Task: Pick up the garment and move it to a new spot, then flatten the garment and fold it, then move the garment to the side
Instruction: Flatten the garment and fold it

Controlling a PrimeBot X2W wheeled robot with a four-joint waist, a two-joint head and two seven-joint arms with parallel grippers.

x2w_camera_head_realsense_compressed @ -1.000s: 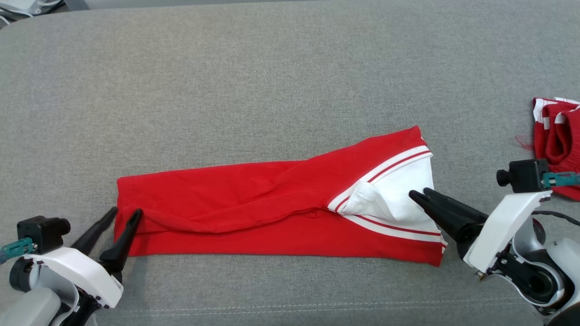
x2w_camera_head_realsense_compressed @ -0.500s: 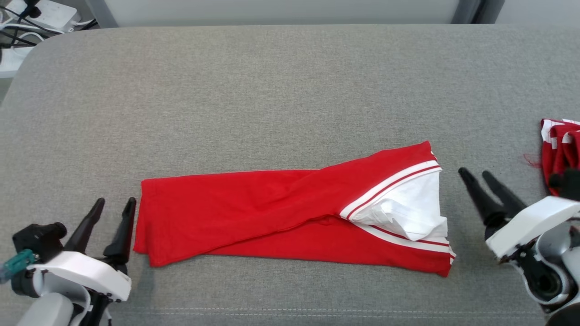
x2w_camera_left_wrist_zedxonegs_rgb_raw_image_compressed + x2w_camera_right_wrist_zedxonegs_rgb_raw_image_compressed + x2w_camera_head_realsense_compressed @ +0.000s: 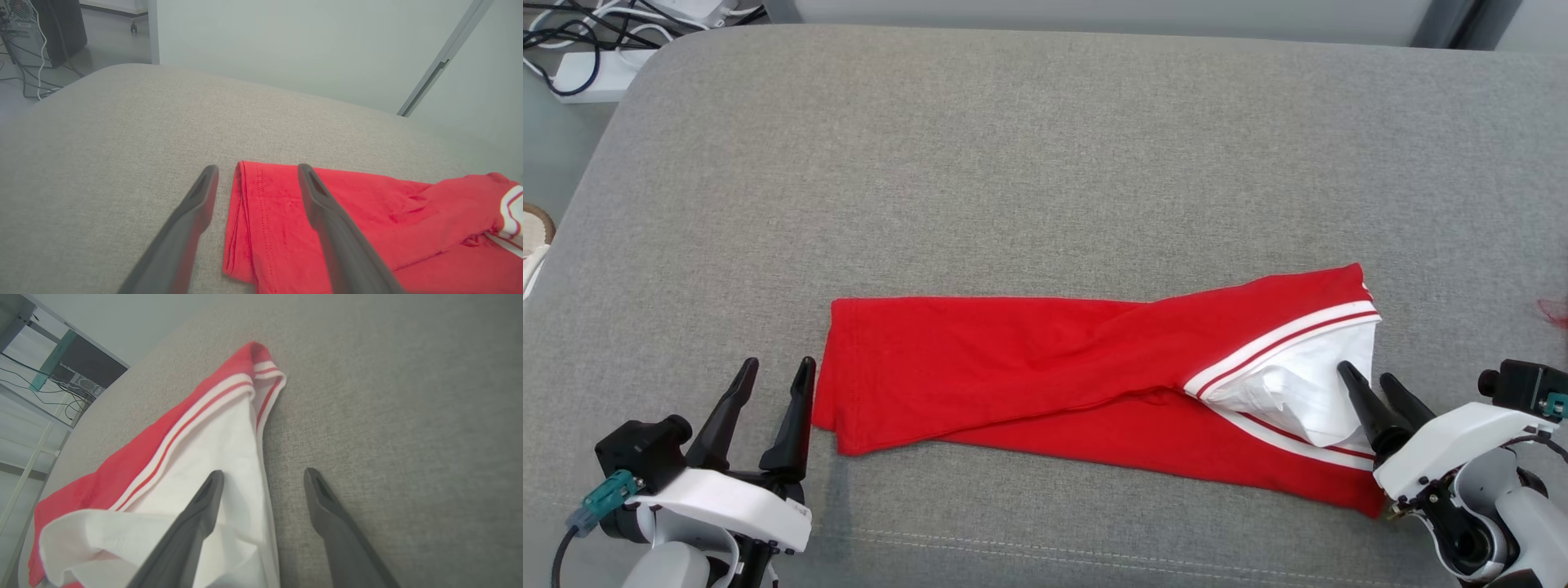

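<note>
Garment [image 3: 1029, 367] lies between left claw [image 3: 778, 365], right claw [image 3: 1364, 373] (spread).

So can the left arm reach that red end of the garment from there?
Probably yes: the left fingers stand open right at the garment's red hem, which shows between them in the wrist view, and nothing lies in the way.

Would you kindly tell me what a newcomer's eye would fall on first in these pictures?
The bright red garment with a white, red-striped end lies folded into a long band across the grey upholstered surface. The left end effector stands open at its plain red end, and the right end effector stands open over the white end.
</note>
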